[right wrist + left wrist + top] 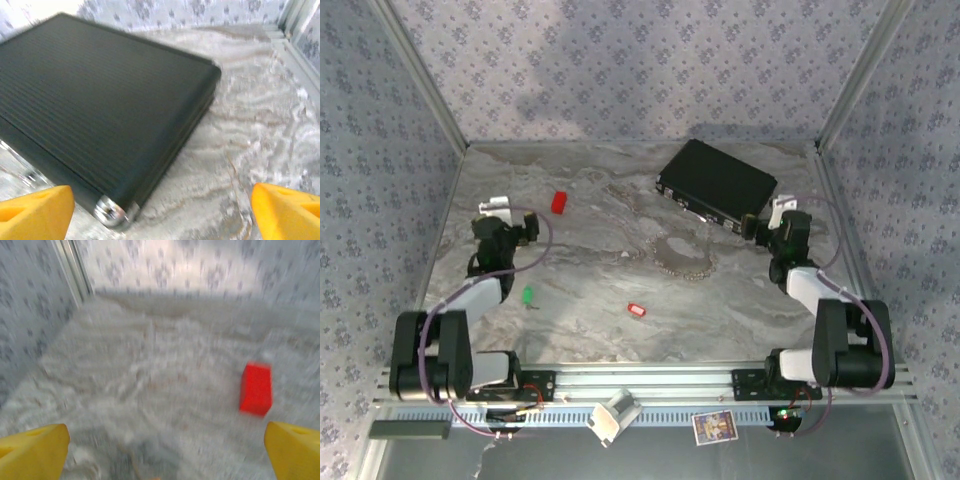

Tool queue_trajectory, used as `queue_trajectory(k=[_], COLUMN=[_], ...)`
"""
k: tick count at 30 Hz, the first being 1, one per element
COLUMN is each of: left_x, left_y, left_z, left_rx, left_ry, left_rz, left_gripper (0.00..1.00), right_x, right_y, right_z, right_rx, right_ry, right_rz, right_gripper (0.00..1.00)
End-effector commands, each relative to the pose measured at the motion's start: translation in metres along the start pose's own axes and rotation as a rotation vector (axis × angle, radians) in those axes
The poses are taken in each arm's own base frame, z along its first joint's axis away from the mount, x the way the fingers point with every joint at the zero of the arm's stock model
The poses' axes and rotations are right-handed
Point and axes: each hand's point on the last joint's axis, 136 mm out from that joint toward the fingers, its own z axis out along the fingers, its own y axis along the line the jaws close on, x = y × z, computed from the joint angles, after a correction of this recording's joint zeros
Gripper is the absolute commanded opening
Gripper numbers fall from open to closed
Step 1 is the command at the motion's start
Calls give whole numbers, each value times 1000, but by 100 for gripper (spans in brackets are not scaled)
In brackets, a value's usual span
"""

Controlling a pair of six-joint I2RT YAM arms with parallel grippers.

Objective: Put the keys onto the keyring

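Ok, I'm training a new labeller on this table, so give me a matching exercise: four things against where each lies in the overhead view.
Things:
1 green key
2 red key
3 red block
4 black case

Places:
a far right
b near left
c left, farther back
d near middle, in front of the bead chain

Pairs: 1-b; 2-d; 3-c; 4-a

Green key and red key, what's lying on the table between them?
Nothing. In the top external view, the table between the green key and the red key is bare marble.
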Motion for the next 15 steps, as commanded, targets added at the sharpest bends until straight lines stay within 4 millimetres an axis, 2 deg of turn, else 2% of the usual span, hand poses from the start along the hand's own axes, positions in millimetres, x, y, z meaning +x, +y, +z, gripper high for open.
queue_trajectory(k=[1,6,10,12,15], left_x=[-9,0,22,33,48], left_y=[-18,-70,-112,-127,-142], left_z=[-15,-41,-62,-70,-79], left_rx=[73,215,301,341,390], left_ry=[36,104,205,252,316], left_rz=[-47,-28,-26,-51,-130], left_gripper=[98,96,96,96,96], right_x=[23,52,79,89,105], right_y=[19,66,111,129,149], right_z=[-15,-37,-60,-71,-85], right_rx=[-31,-93,-196,-234,-254], right_ry=[179,353,540,600,670], right_rz=[148,206,132,84,14], right_gripper=[91,84,68,60,56])
